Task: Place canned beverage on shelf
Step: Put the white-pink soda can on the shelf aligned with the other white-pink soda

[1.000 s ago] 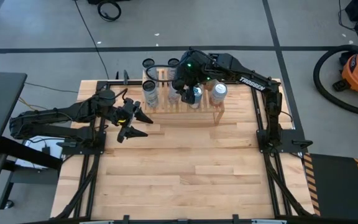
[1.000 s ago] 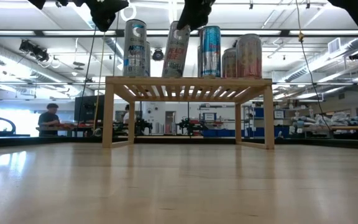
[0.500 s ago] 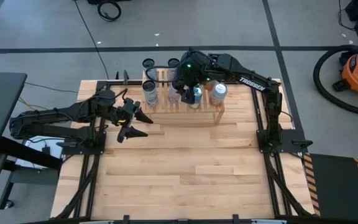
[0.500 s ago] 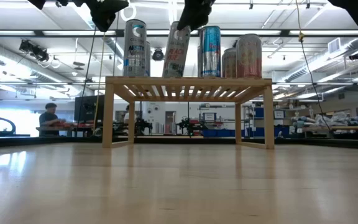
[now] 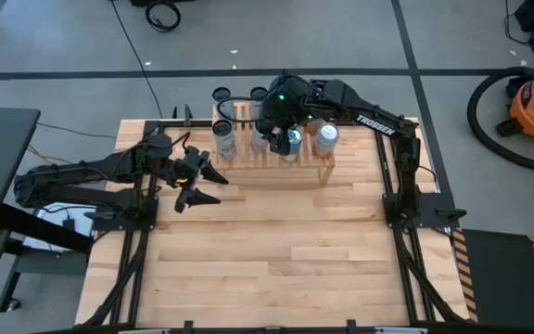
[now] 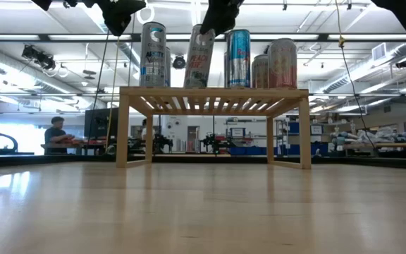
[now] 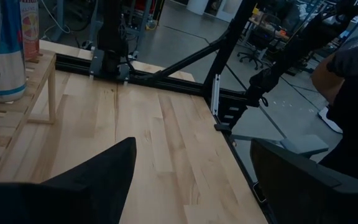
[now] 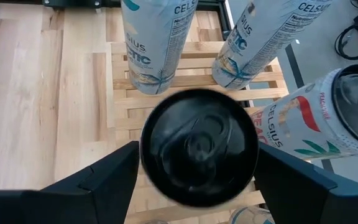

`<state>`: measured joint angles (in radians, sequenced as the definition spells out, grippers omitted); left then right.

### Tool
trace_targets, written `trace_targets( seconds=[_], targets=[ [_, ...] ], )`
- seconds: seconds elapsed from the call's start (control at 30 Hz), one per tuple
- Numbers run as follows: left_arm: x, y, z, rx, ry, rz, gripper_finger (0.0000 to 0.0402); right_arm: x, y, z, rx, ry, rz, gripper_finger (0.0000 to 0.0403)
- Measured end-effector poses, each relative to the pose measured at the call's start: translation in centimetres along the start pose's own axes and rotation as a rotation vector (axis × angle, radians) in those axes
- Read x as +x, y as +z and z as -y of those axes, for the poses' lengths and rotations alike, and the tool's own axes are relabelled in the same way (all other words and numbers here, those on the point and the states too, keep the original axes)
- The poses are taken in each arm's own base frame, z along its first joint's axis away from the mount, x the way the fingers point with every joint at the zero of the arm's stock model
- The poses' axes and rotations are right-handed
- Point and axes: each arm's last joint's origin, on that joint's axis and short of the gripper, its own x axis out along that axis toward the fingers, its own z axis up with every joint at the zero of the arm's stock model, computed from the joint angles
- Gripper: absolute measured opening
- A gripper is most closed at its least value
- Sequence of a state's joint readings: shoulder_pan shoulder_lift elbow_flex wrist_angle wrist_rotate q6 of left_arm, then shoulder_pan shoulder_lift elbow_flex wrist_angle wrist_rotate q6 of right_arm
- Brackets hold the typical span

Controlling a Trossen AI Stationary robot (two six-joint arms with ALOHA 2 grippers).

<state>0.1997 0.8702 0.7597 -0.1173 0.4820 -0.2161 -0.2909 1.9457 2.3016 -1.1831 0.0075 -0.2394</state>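
We see the shelf [image 5: 272, 148] at the counter's [image 5: 276, 250] 12 o'clock edge, carrying several cans. The right end effector [image 5: 278, 125] hangs over a tilted can [image 6: 200, 58], fingers straddling its dark top [image 8: 199, 146]; we cannot tell whether they grip it. The left end effector [image 5: 196, 181] hovers at the shelf's 8 o'clock, fingers spread, empty.

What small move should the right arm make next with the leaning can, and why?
Probably bring the can upright before anything else. It leans on the shelf under the right gripper, and the blue can stands close beside it, so it could tip.
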Motion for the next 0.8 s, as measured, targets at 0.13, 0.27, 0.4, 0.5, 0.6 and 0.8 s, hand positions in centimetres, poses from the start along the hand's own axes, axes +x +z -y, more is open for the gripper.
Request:
trace_targets(
  seconds=[0.13,0.27,0.4,0.5,0.6,0.8],
  targets=[
    [0.01,0.0,0.0,0.002,0.0,0.0,0.0318,0.06,0.02,-0.02,0.0,0.003,0.002,0.032],
    [0.0,0.0,0.0,0.002,0.0,0.0,0.0318,0.05,0.21,0.04,0.0,-0.002,0.021,0.0332],
    [0.0,0.0,0.0,0.002,0.0,0.0,0.0318,0.05,0.26,0.06,0.0,-0.004,0.027,0.0337],
    [0.0,0.0,0.0,0.002,0.0,0.0,0.0318,0.05,0.26,0.14,0.001,-0.025,0.024,0.0337],
    [0.0,0.01,0.01,0.002,0.0,0.0,0.0318,0.04,0.23,0.3,0.001,-0.081,0.01,0.0337],
    [0.01,0.0,0.0,0.003,0.0,0.0,0.0318,0.0,0.22,0.35,0.002,-0.098,0.007,0.0337]
  ],
)
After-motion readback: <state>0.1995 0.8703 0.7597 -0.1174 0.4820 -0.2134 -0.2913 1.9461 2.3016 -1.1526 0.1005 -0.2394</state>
